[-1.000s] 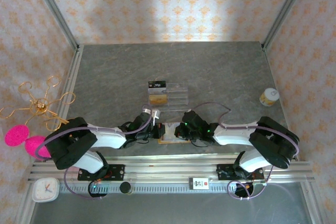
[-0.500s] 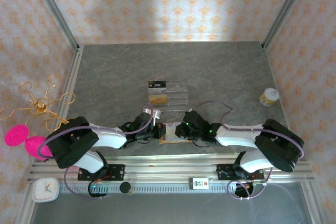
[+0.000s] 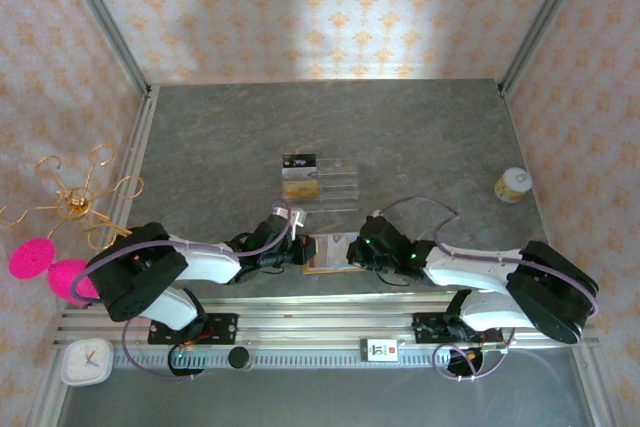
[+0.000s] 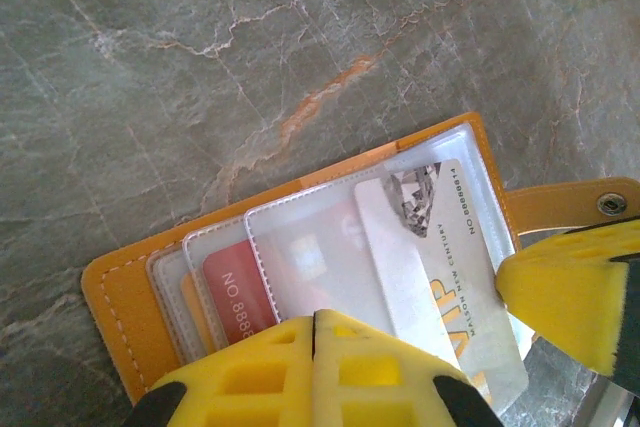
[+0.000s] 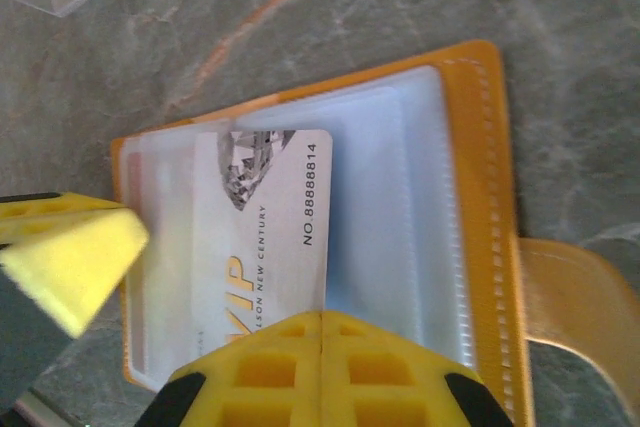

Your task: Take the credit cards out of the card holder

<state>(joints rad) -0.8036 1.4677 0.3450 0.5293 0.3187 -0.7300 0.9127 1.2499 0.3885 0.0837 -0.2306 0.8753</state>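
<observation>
On the grey marbled desk (image 3: 420, 127), the opened card holder (image 5: 490, 147) lies under both pairs of jaws. The right jaws, shut, have been drawn away from the left jaws, and a pale card (image 5: 265, 227) at their tips appears partly freed; a grip cannot be confirmed. The shut left jaws are set on the card holder, with a red card (image 4: 235, 287) just ahead of them.

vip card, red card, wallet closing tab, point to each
vip card (image 5: 262, 247): right wrist view, middle of white face
red card (image 4: 235, 287): left wrist view, strip showing the number
closing tab (image 4: 560, 207): left wrist view, strap beside the snap
</observation>
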